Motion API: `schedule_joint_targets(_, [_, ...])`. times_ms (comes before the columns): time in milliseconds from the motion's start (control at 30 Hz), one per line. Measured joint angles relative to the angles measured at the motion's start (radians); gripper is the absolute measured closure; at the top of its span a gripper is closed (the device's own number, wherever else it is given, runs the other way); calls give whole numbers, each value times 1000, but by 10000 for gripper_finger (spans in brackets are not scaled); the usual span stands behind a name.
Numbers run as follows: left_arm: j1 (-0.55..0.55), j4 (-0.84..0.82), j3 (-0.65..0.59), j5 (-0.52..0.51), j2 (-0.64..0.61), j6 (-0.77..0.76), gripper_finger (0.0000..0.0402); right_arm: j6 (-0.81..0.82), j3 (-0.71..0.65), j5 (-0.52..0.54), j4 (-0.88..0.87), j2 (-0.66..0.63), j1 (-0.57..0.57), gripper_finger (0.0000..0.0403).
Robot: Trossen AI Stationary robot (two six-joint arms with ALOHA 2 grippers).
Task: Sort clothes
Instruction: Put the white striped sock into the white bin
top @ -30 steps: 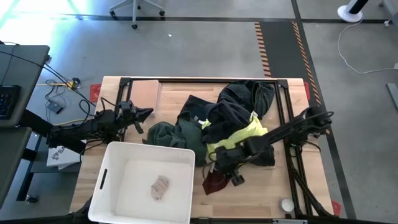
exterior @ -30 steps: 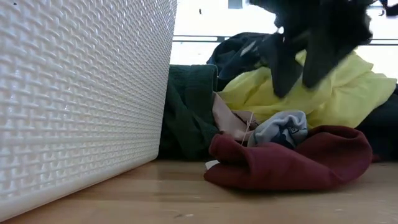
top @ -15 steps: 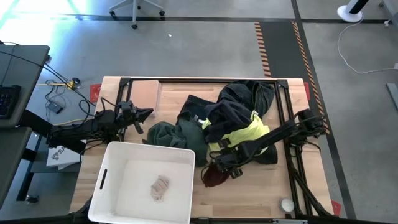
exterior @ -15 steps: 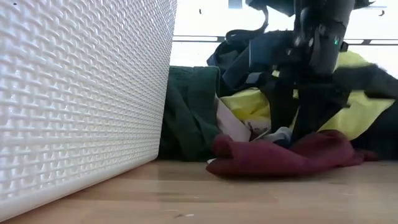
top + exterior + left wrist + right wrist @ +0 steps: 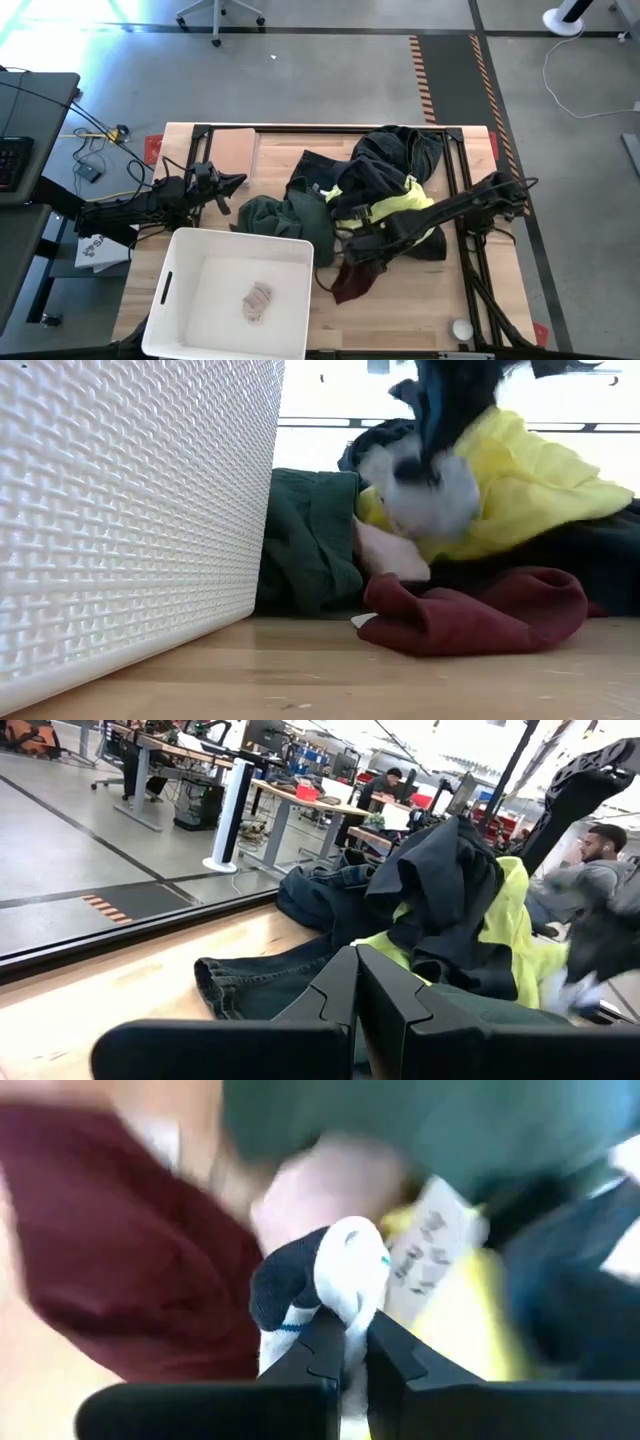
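A pile of clothes lies mid-table: a dark green garment [image 5: 283, 216], a bright yellow one [image 5: 402, 207], dark jeans and black cloth [image 5: 388, 160], a maroon garment [image 5: 350, 284] at the near side and a pale pink piece [image 5: 388, 552]. My right gripper [image 5: 350, 249] is above the pile's near edge, shut on a small white-and-dark sock [image 5: 328, 1276], which also shows in the low view [image 5: 432, 492]. My left gripper [image 5: 236, 182] is shut and empty at the table's left, beside the tan board [image 5: 236, 150]. My right gripper pinches a bunched part of the sock [image 5: 345, 1312] between its two fingers. The fingers come from above, slanting down. The sock is lifted clear of the maroon garment [image 5: 480, 615] and sits bunched at the fingertips, in front of the yellow garment [image 5: 540, 480].
A white woven bin [image 5: 190, 262] stands at the table's near left, with a small pale item [image 5: 258, 301] inside; its wall [image 5: 130, 510] fills the left of the low view. A small white round object [image 5: 461, 328] lies near the near right corner.
My right gripper has gone down onto the sock that lay on the maroon garment, taken hold of it and risen with it. The sock is now lifted clear of the maroon garment, which has stayed on the table.
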Motion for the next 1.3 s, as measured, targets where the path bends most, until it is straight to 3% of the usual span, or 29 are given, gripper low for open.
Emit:
schedule_joint_targets(233, [0,0,0,0,0,-9,397,-22,185,137,-25,-66,44,396])
schedule_joint_targets(367, [0,1,0,-1,0,-16,397,-160,230,172,186,-95,69,396])
schedule_joint_targets(433, [0,6,0,-1,0,-40,397,-269,232,98,357,-97,59,394])
schedule_joint_targets(567, [0,37,0,3,0,-79,397,-421,210,-221,712,-78,10,393])
schedule_joint_targets(700, [0,97,0,43,0,-132,397,-368,208,-492,1073,3,-58,392])
schedule_joint_targets(800, [0,150,0,78,0,-138,397,-271,208,-568,1243,93,-94,392])
schedule_joint_targets(1067, [0,209,0,97,0,-138,397,-189,203,-530,1101,199,-128,385])
schedule_joint_targets(1300, [0,209,0,97,0,-105,397,-129,204,-525,995,199,-145,313])
